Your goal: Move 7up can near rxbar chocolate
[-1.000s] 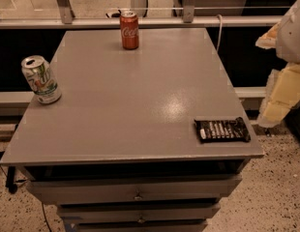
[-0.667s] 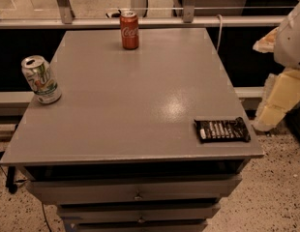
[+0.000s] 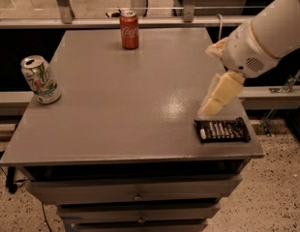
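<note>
I am holding my jaws over the right side of the tabletop (image 3: 121,110), just above and behind the rxbar chocolate (image 3: 222,130). They are standing spread apart and gripping nothing. One blocky, cream-coloured finger (image 3: 221,93) is angling down toward the bar's far-left corner, apparently without touching it. My rounded white arm (image 3: 271,33) is reaching in from the upper right.

The rxbar chocolate is lying flat near the front right corner, a thin rectangle in glossy black wrapping with a row of white lettering. The 7up can (image 3: 40,79) is standing upright at the far left edge, well apart from the bar and from me. It is a silvery aluminium cylinder with green print and a pull-tab top. A red Coca-Cola can (image 3: 129,29) is standing upright at the back edge.

The tabletop is showing as smooth grey metal with a soft glare near the middle, and grey drawers (image 3: 135,192) are sitting beneath it.
</note>
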{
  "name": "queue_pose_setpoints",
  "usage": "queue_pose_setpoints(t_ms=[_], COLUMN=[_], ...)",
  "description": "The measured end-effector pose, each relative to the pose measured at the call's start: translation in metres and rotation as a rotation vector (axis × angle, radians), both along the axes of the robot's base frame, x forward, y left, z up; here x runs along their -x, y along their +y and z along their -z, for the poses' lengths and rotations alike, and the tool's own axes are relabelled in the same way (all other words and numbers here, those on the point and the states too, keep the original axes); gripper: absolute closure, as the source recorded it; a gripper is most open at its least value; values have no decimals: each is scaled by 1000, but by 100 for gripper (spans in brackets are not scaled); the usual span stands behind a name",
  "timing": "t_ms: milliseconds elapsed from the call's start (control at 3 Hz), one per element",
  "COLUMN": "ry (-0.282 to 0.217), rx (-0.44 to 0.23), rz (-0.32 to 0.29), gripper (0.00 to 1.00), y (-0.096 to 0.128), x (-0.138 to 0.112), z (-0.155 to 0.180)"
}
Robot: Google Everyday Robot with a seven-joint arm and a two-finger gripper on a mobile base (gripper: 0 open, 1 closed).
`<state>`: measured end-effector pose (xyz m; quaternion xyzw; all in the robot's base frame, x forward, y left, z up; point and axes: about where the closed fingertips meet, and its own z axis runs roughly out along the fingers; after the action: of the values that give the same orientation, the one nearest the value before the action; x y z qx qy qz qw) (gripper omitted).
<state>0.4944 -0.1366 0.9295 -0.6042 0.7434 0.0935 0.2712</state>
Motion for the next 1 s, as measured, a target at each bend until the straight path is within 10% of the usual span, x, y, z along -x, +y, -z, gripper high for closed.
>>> queue_pose_setpoints(t_ms=[667,1000], ry=[1,1], rx=[-402,-402], rz=[-137,-137], gripper=[0,0], y=[129,129], x=[-67,-67], z=[7,7])
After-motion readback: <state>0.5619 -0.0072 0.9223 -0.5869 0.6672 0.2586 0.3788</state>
